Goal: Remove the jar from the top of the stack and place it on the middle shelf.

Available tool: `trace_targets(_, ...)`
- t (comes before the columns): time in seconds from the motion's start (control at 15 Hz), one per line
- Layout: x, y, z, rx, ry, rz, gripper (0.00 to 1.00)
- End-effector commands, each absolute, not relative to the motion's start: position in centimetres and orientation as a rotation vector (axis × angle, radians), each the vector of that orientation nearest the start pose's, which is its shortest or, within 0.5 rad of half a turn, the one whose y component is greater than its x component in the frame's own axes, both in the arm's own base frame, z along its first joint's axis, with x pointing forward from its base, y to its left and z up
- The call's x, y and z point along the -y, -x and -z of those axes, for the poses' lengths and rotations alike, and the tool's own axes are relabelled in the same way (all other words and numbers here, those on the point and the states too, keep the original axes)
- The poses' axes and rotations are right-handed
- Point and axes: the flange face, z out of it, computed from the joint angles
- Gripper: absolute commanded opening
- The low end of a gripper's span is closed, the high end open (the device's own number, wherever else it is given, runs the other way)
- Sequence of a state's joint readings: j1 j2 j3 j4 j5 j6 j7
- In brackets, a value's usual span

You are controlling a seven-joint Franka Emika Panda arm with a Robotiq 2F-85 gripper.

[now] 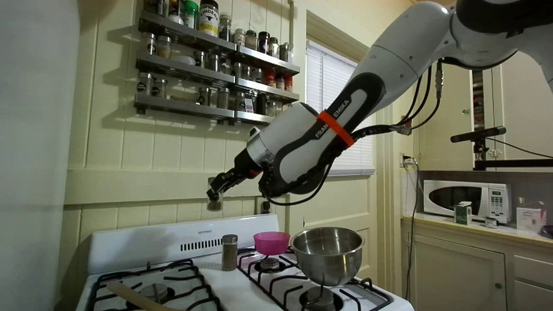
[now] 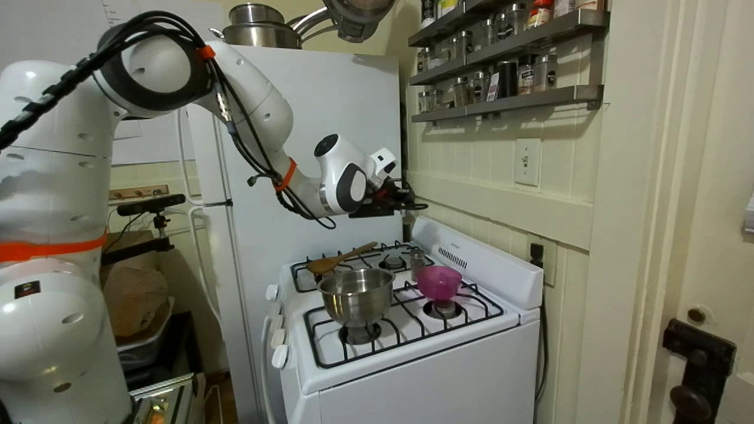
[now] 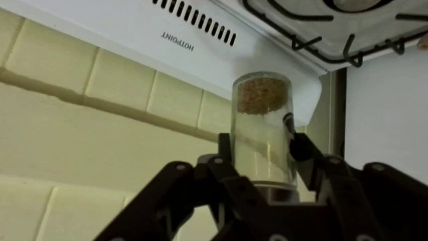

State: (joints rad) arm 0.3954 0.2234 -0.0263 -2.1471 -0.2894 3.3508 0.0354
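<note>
Closest, in the wrist view, black fingers point(image 3: 302, 148) are clenched on the jar point(image 3: 261, 142), one pressed to each side of its see-through body; its metal cap point(image 3: 279, 194) shows between them, and a brown, grainy filling point(image 3: 262, 97) sits at the base. In an exterior view the jar hangs upright in that grasp, partly hidden, in front of the cream wall point(image 1: 142, 149) and higher than the white back panel point(image 1: 151, 242) of the stove point(image 1: 233, 289). Below it, well apart, a grey-capped standing jar point(image 1: 229, 255) rests on the stove between the burners point(image 1: 320, 299), near the panel. Close to that one, over a rear burner, is a pink bowl point(image 1: 271, 245); a steel bowl point(image 1: 328, 265) stands over the front burner beside it, and a wooden spoon point(image 2: 334, 261) lies on the fridge point(image 2: 347, 112) side of the stove. Higher on the wall runs a three-tier rack point(image 1: 181, 33), whose middle shelf point(image 1: 185, 70) bears a row of jars point(image 1: 214, 62), some of them red toward one end; the held jar is well below it. Farther off, past a white window blind point(image 1: 322, 73), stands a microwave point(image 1: 456, 196), also white.
</note>
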Motion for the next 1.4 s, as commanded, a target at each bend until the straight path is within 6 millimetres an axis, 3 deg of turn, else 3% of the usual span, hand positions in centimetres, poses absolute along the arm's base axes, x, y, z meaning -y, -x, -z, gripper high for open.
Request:
trace_targets(0.0,-21.1,-54.1,-48.7,0.649,2.608,1.421,0.24)
trace_targets(0.2,-15.9,-54.2,-54.6,0.468,2.676,1.452,0.24)
trace_targets(0.4,-12.9,-52.1,-61.4,0.318,2.732,1.561,0.24)
trace_targets(0.53,-13.7,-48.8,-64.8,0.243,2.744,1.624,0.24)
trace_targets(0.73,-16.9,-43.3,-69.1,0.185,2.704,1.626,0.24)
trace_targets(0.87,-18.3,-40.7,-71.3,0.141,2.711,1.665,0.24)
trace_targets(0.93,-17.7,-39.5,-72.7,0.084,2.686,1.700,0.24)
trace_targets(1.0,-17.6,-38.9,-73.6,0.109,2.654,1.773,0.24)
trace_targets(1.07,-18.5,-40.5,-72.8,0.158,2.666,1.709,0.49)
trace_targets(1.2,-18.2,-39.2,-74.1,0.129,2.654,1.771,0.49)
trace_targets(1.33,-17.8,-39.1,-74.2,0.116,2.659,1.779,0.49)
